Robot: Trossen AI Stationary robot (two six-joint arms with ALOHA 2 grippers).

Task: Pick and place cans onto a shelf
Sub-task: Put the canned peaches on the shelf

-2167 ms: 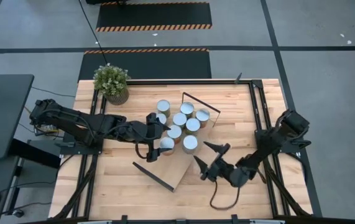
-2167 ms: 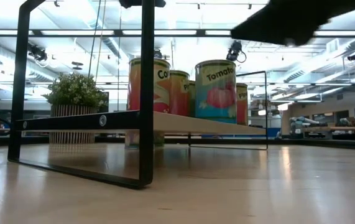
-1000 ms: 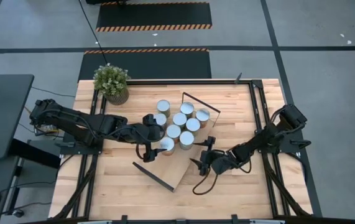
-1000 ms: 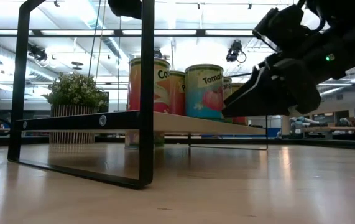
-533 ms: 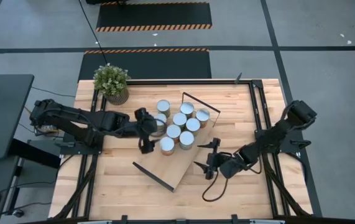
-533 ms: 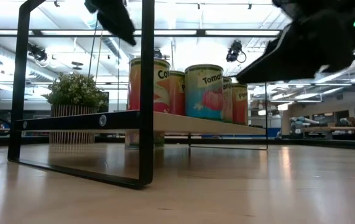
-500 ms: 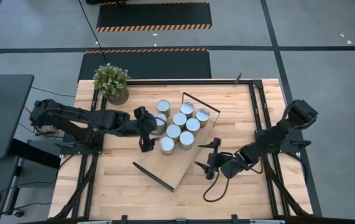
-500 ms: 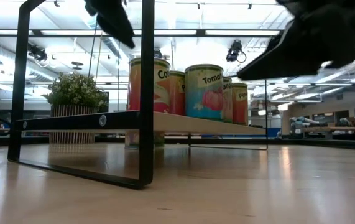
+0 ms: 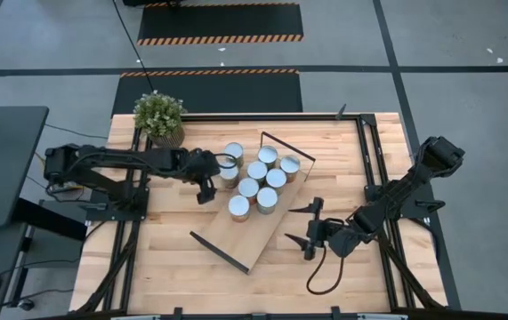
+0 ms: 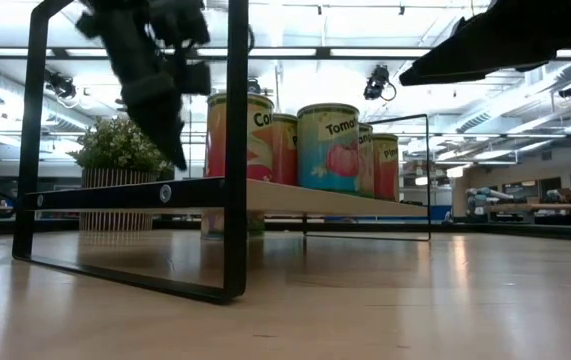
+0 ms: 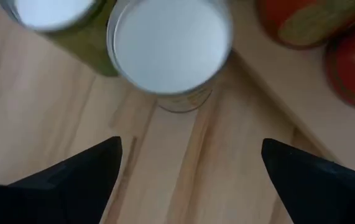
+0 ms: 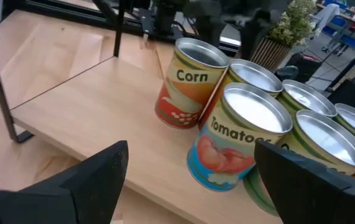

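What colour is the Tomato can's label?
Blue with red tomatoes, on the Tomato can; clearest in the right wrist view.

Bare shelf end beside cans

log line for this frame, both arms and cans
left gripper: open, beside cans | right gripper: open, empty, off shelf edge | two cans on table

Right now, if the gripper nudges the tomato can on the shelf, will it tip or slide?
The tomato can looks rigid and squat, so it would likely slide rather than tip. Its smooth label may be slippery. Cans crowd close behind it, so a push that way would probably shove them too, across the shelf.
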